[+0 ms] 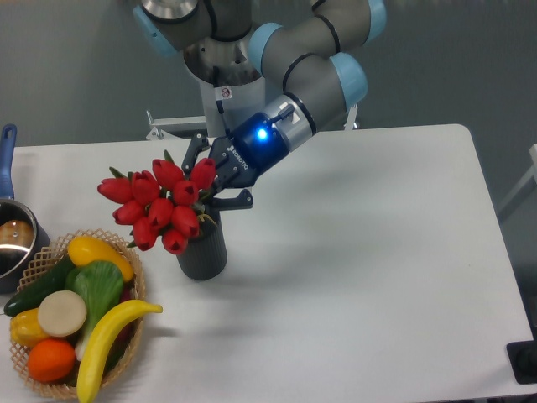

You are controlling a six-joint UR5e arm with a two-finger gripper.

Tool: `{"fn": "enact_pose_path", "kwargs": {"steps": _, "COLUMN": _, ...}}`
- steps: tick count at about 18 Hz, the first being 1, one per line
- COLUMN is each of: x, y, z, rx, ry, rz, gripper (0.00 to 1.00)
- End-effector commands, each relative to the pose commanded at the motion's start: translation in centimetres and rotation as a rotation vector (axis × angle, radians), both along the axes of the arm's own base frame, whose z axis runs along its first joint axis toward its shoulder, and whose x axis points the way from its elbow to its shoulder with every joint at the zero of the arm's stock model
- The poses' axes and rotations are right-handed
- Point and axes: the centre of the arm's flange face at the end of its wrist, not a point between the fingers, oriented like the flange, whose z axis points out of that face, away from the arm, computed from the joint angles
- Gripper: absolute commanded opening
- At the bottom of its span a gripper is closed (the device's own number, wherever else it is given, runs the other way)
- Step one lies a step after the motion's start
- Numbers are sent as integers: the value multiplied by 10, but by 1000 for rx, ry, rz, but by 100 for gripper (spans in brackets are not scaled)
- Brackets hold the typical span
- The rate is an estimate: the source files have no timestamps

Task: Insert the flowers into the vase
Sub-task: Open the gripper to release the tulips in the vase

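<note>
The flowers [159, 206], a tight bunch of red tulip buds, lean out to the left over the mouth of the vase [204, 250]. The vase is a dark ribbed cylinder standing upright on the white table, left of centre. The stems are hidden behind the buds and the gripper. My gripper [216, 183] reaches down-left from the arm, right above the vase mouth. Its black fingers [239, 200] close in around the base of the bunch. The fingertips are mostly hidden by the buds.
A wicker basket [126, 336] of plastic fruit and vegetables stands at the front left, close to the vase. A steel pot [15, 239] with a blue handle sits at the left edge. The arm's base [222, 84] stands at the back.
</note>
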Motion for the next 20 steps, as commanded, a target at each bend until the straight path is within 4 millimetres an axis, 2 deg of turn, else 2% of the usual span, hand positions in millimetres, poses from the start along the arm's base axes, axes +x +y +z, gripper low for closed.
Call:
{"fn": "enact_pose_path", "kwargs": {"steps": 5, "x": 16, "y": -10, "z": -15, "rx": -26, "ry": -15, "rz": -1, "gripper": 18}}
{"fn": "enact_pose_path", "kwargs": {"steps": 8, "x": 20, "y": -12, "z": -23, "rx": -47, "ry": -14, "rz": -1, "gripper": 39}}
{"fn": "enact_pose_path", "kwargs": {"steps": 9, "x": 21, "y": -13, "z": -26, "rx": -49, "ry": -18, "rz": -2, "gripper": 56}}
{"fn": "enact_pose_path", "kwargs": {"steps": 10, "x": 23, "y": -15, "z": -31, "rx": -51, "ry": -21, "rz": -2, "gripper": 59}}
{"fn": "enact_pose_path", "kwargs": {"steps": 12, "x": 23, "y": -18, "z": -35, "rx": -49, "ry": -15, "rz": 1, "gripper": 71}}
{"fn": "enact_pose_path", "kwargs": {"steps": 14, "x": 22, "y": -19, "z": -35, "rx": -51, "ry": -18, "rz": 4, "gripper": 75}}
{"fn": "enact_pose_path", "kwargs": {"steps": 18, "x": 15, "y": -24, "z": -36, "rx": -51, "ry": -20, "rz": 22, "gripper": 100}}
{"fn": "enact_pose_path", "kwargs": {"steps": 20, "x": 9, "y": -31, "z": -37, "rx": -80, "ry": 0, "rz": 40, "gripper": 100}}
